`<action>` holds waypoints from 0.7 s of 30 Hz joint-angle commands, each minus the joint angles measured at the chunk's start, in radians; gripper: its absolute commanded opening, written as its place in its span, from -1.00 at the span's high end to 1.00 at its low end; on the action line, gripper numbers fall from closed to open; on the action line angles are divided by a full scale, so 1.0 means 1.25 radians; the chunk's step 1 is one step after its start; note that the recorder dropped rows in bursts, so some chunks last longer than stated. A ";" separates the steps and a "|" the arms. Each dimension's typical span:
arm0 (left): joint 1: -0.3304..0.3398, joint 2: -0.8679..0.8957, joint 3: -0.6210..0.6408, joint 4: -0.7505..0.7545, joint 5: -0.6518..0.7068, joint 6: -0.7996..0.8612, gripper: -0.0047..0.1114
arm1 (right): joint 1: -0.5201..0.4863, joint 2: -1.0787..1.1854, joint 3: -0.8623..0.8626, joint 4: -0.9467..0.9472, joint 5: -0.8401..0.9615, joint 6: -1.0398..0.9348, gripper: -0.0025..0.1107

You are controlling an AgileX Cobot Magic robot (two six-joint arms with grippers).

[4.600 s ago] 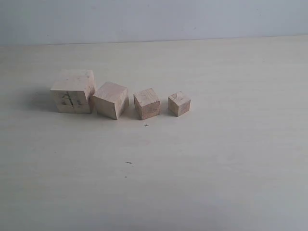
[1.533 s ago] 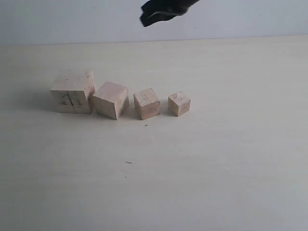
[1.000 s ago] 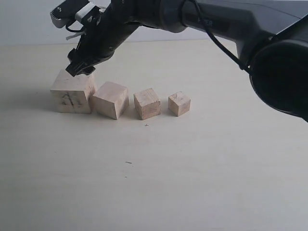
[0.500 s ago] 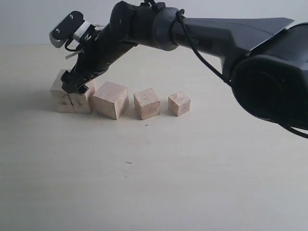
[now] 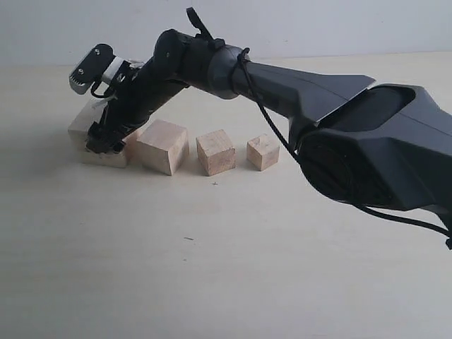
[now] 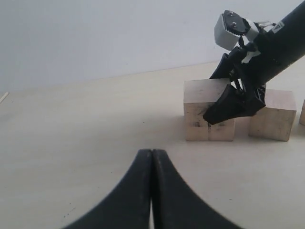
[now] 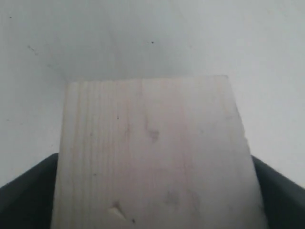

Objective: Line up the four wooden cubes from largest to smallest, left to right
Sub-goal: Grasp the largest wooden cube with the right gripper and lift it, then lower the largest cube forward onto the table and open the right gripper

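Four pale wooden cubes stand in a row on the table, sizes stepping down to the right. The largest cube point(image 5: 81, 131) point(image 6: 198, 112) is at the left end, then the second cube point(image 5: 162, 146) point(image 6: 271, 117), the third cube point(image 5: 215, 152) and the smallest cube point(image 5: 263, 152). My right gripper point(image 5: 106, 138) point(image 6: 234, 101) reaches across from the right and grips the largest cube point(image 7: 152, 152), one finger on each side. It hides the cube's marked face. My left gripper point(image 6: 151, 155) is shut and holds nothing, over the table well short of the cubes.
The long black right arm point(image 5: 296, 85) spans above the row from the right side. The pale table point(image 5: 226, 268) runs to a light wall point(image 5: 318, 25) at the back.
The right arm has swung in from above and come down onto the largest cube. That cube has shifted slightly to the left. The other three cubes have not moved.
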 commanded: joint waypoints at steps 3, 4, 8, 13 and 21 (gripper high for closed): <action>0.002 -0.005 0.000 -0.001 -0.004 0.000 0.92 | 0.001 -0.021 -0.045 -0.004 0.121 -0.020 0.92; 0.002 -0.005 0.000 -0.001 -0.004 0.000 0.92 | 0.005 -0.045 -0.045 -0.004 0.161 -0.020 0.92; 0.002 -0.005 0.000 -0.001 -0.004 0.000 0.92 | 0.008 -0.143 -0.045 0.003 0.338 -0.016 0.92; 0.002 -0.005 0.000 -0.001 -0.004 0.000 0.92 | 0.027 -0.207 0.001 0.055 0.388 0.016 0.92; 0.002 -0.005 0.000 -0.001 -0.004 0.000 0.92 | 0.101 -0.207 0.148 -0.017 0.388 0.034 0.92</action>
